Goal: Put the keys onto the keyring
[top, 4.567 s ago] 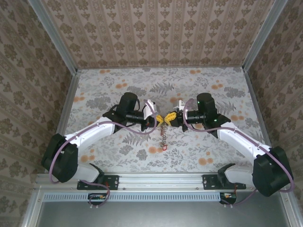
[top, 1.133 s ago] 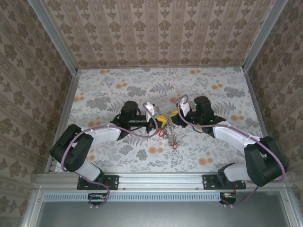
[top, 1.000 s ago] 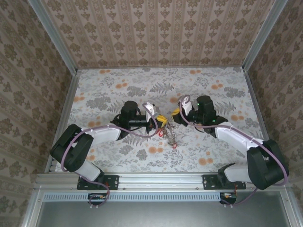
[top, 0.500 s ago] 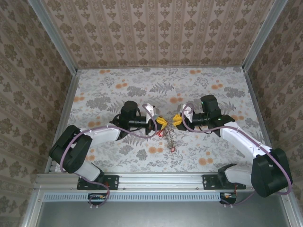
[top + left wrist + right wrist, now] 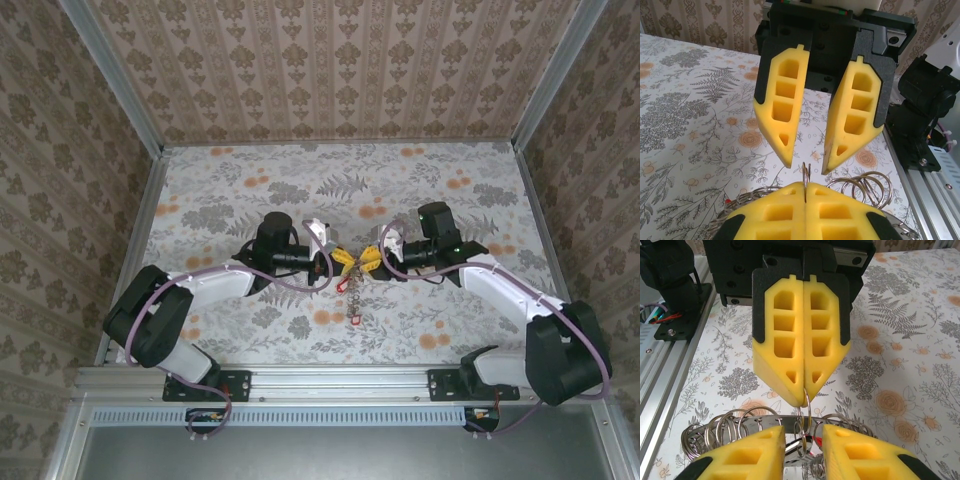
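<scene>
Left tool [image 5: 804, 390] is clamped shut on the keyring [image 5: 805, 177], right tool [image 5: 807, 166] is half-open and empty around it, so I'd close slow and square.

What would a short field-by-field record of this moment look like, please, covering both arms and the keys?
Setting: floral-patterned table, the two arms meeting near its middle
Left gripper: fingers shut, pinching a thin metal ring at their tips
Right gripper: fingers open, facing the left one tip to tip, one finger on either side of the pinched ring
Bunch of keys: trailing from the grippers toward the near edge, a red piece at its end
Small rings: fanned out beside the pinched ring
</scene>
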